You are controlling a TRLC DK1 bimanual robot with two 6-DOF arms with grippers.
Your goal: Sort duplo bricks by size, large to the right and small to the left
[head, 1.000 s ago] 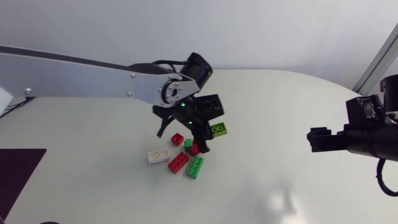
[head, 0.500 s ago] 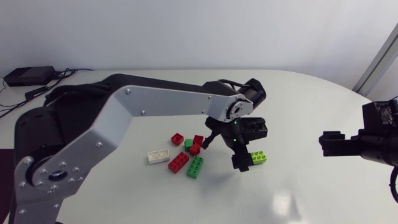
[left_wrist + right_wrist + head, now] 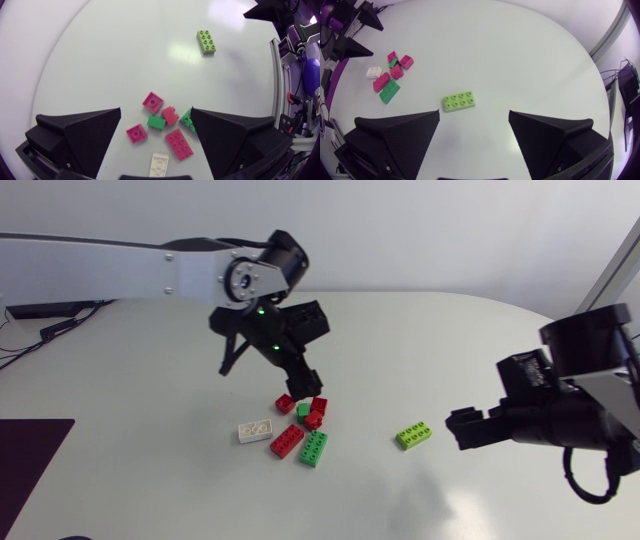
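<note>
1. Head view shows one lime brick lying alone on the table, at about 3 o'clock from the pile and well apart from it. We judge it to be the only large brick sorted to the right so far.
2. The pile sits near the table's middle. A white brick is at its 9 o'clock edge and a long red brick lies just beside it. A long green brick is at 5 o'clock, close against the red one.
3. On the pile's 12 o'clock side lie three small red bricks and one small green brick, packed closely together.
4. We see no brick set apart at 9 o'clock of the pile, so the small-brick side is not yet begun.
5. Our left pincer hangs over the pile with its fingers spread and nothing between them. The small bricks show on the table under the gap, untouched.
6. Our right pincer is also spread and empty, and the lime brick lies ahead of it, apart from both fingers.
7. As we judge it, the long red, long green and probably the white brick must go right, and the four small ones left. The task is barely started.
</note>
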